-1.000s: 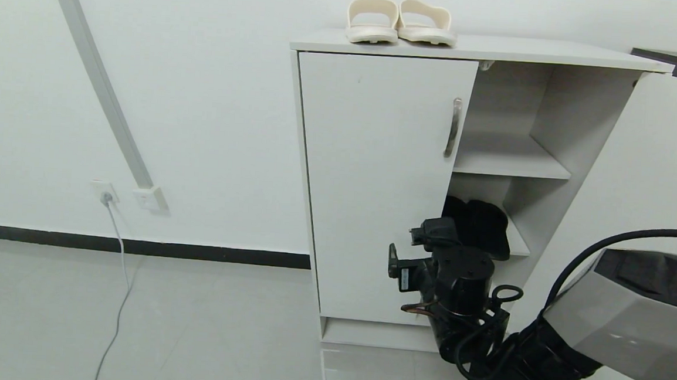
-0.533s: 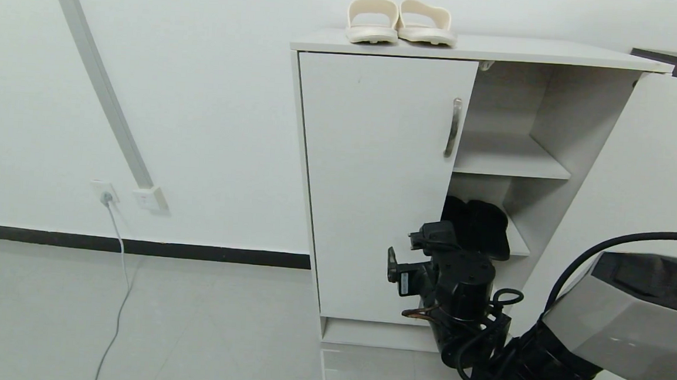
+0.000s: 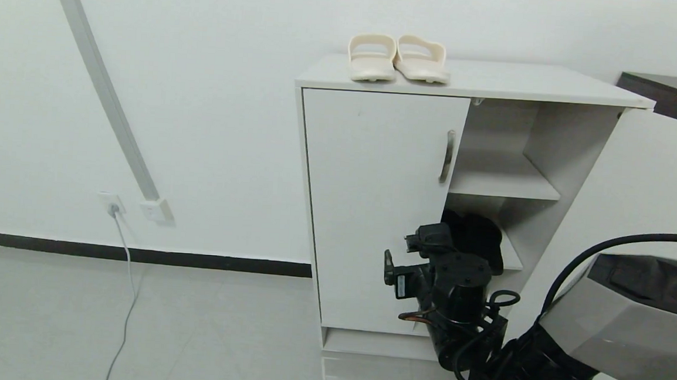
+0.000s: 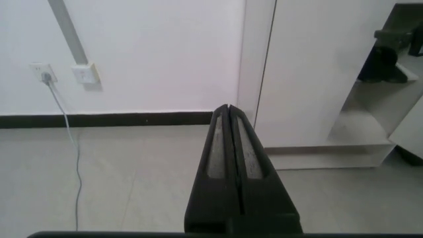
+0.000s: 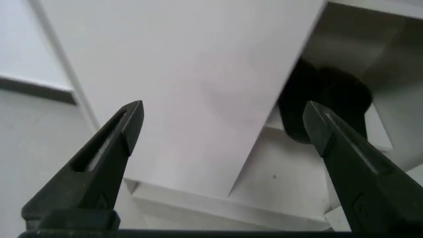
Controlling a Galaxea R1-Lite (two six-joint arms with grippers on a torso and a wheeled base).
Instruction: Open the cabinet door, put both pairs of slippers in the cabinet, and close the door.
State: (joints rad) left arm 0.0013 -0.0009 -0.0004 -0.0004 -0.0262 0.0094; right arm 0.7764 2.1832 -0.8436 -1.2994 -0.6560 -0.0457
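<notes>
The robot itself has shifted since a second ago; one pair is shelved, one waits on top.
Black slippers point(image 3: 480, 234) lie on a lower shelf of the white wooden cabinet point(image 3: 498, 79), at 4 o'clock in the head view. The right gripper point(image 5: 223, 109) hangs just in front, fingers spread wide and empty, likely having let them go. Cream open-toe slippers point(image 3: 396, 58) sit on the cabinet top at 12 o'clock. The white right-hand door point(image 3: 638, 185) stands open at 3 o'clock, ready for them. The left gripper point(image 4: 229, 116) is closed on nothing.
</notes>
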